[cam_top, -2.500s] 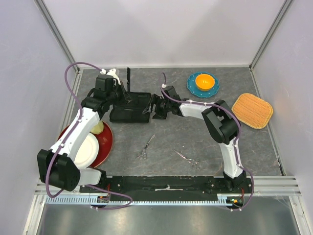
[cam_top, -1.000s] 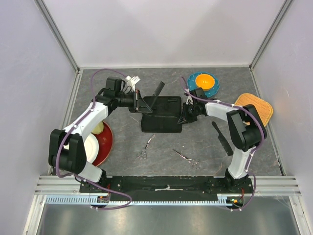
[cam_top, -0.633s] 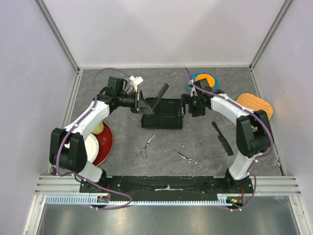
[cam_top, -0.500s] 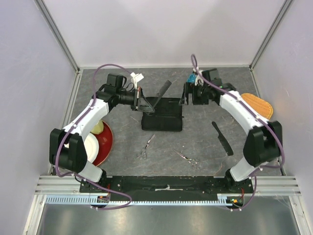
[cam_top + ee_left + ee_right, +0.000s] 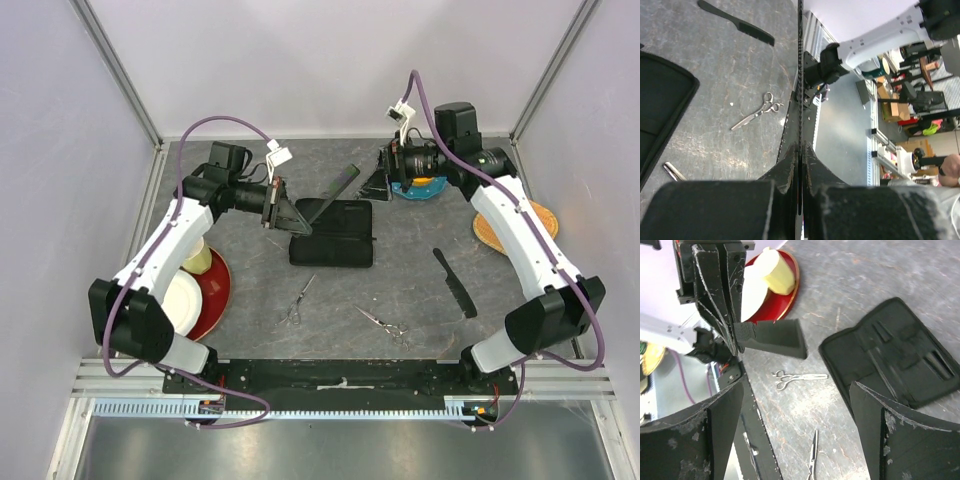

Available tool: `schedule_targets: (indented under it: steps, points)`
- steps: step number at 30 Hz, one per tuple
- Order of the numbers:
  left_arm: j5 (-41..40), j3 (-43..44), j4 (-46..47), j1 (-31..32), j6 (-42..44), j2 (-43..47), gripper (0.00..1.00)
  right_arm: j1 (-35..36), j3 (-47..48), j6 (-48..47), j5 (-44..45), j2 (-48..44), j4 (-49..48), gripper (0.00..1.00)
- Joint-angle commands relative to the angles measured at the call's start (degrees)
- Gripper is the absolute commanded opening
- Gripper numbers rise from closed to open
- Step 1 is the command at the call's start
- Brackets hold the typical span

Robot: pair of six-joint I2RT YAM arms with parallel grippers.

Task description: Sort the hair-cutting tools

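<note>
My left gripper (image 5: 284, 211) is shut on one black comb (image 5: 330, 190) and holds it in the air above the open black case (image 5: 333, 240). In the left wrist view the comb (image 5: 800, 75) shows edge-on between the shut fingers (image 5: 790, 165). My right gripper (image 5: 380, 178) is open and empty, raised just beyond the comb's free end. The right wrist view shows that comb (image 5: 772, 335) ahead of the open gripper (image 5: 800, 440). The second comb (image 5: 455, 282) lies on the table at the right. Two silver scissors (image 5: 298, 300) (image 5: 383, 322) lie near the front.
A teal plate with an orange bowl (image 5: 425, 187) sits partly behind the right arm, and a woven yellow mat (image 5: 487, 232) lies at the far right. A red plate (image 5: 216, 285) with a white dish and a yellow object is at the left. Walls enclose the table.
The case slid right and now lies open, let go of. The second comb appeared on the table at the right. My right gripper rose off the case toward the comb that my left gripper has lifted.
</note>
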State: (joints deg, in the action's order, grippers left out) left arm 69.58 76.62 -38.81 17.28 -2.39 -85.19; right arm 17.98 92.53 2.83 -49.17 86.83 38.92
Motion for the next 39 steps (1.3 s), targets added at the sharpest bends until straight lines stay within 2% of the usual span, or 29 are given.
schedule_targets:
  steps: [1, 3, 7, 10, 15, 23, 34, 36, 37, 39]
  points:
    - [4.8, 2.8, -6.5, 0.5, 10.4, 4.9, 0.02, -0.1, 5.6, -5.9, -11.6, 2.7, 3.7, 0.94]
    - [5.0, 3.1, -8.6, 0.7, 12.9, 5.5, 0.02, 0.0, 7.6, -4.9, -14.2, 3.6, 3.8, 0.93]
    - [6.1, 3.4, -10.3, 1.5, 16.0, 4.9, 0.02, 0.9, 10.1, -3.2, -20.3, 6.1, 3.4, 0.84]
    - [6.1, 5.0, -13.7, 2.3, 18.8, 3.4, 0.02, 2.1, 10.7, -3.0, -19.7, 6.5, 3.4, 0.83]
    - [5.7, 5.3, -14.2, 3.1, 19.2, 2.3, 0.02, 2.4, 11.4, -3.0, -20.2, 6.9, 3.0, 0.79]
    - [4.3, 5.7, -14.1, 3.6, 18.4, 0.4, 0.02, 2.6, 9.8, 0.7, -21.5, 7.4, 0.9, 0.56]
    - [2.8, 5.1, -12.4, 3.6, 16.2, 0.1, 0.02, 2.6, 4.0, 0.0, -20.2, 4.4, 0.6, 0.62]
    - [2.8, 5.0, -12.3, 3.6, 16.2, 0.3, 0.02, 2.6, 3.5, 0.0, -20.0, 4.2, 0.5, 0.58]
    - [2.8, 4.9, -12.1, 3.6, 16.1, 0.5, 0.02, 2.6, 3.6, 0.0, -19.7, 4.1, 0.5, 0.49]
    - [2.6, 4.3, -11.6, 3.6, 15.6, 0.6, 0.02, 2.6, 3.8, -0.1, -19.1, 3.6, 0.5, 0.4]
